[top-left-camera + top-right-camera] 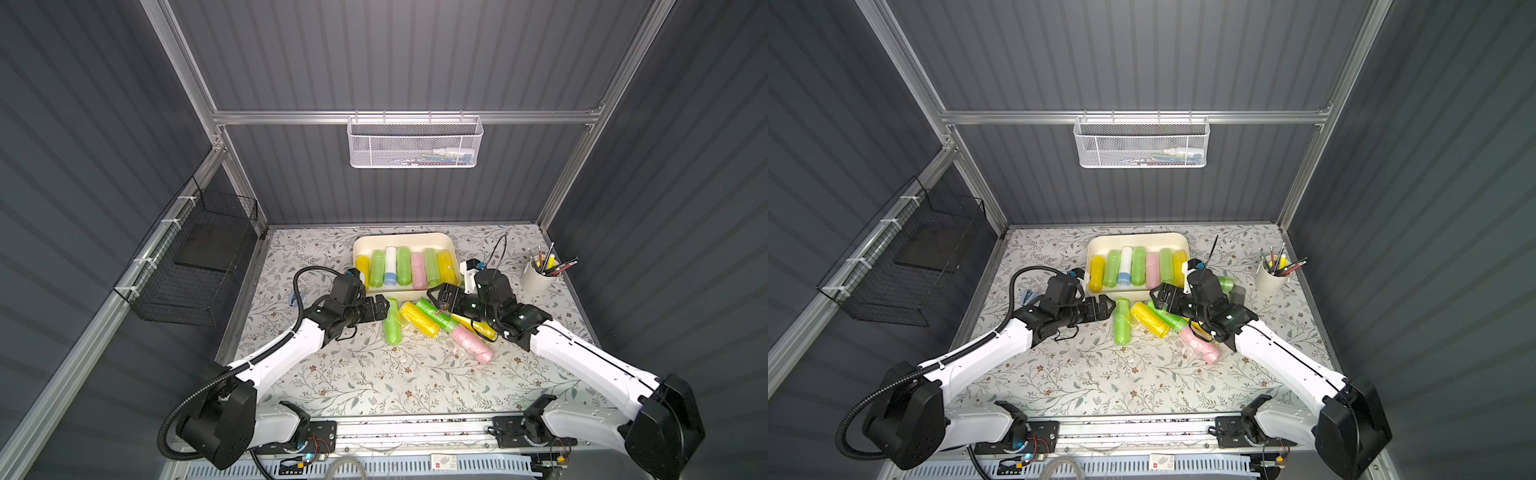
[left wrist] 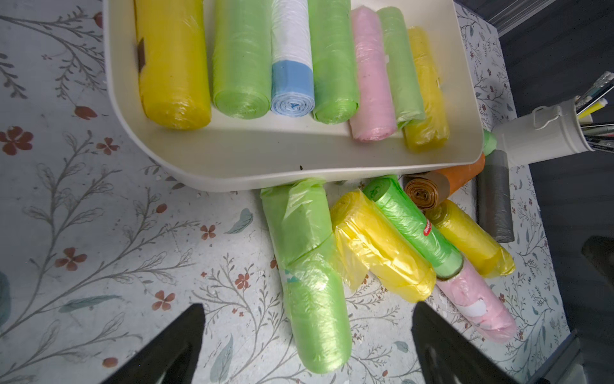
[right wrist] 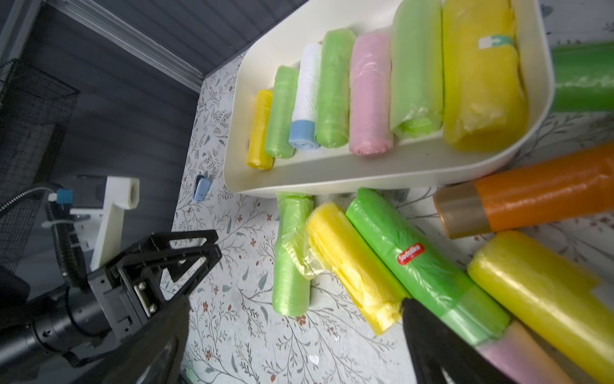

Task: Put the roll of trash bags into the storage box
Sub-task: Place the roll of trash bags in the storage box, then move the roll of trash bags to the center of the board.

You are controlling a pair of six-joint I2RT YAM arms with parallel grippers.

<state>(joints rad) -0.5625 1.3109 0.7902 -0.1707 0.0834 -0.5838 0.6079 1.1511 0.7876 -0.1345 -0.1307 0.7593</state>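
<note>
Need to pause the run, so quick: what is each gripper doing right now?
Left gripper: open, holding nothing, next to the light green roll.
Right gripper: open, holding nothing.

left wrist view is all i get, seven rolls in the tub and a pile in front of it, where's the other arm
Observer: The right gripper hangs over the green roll with the red label.
Operator: is it carrying anything
Observer: No. In the right wrist view its jaws stand open and empty.
Operator: any rolls i can't really see
Observer: One. A darker green roll lies outside the storage box, just past its right end and beyond the orange roll. Your view catches at most a sliver of it.
</note>
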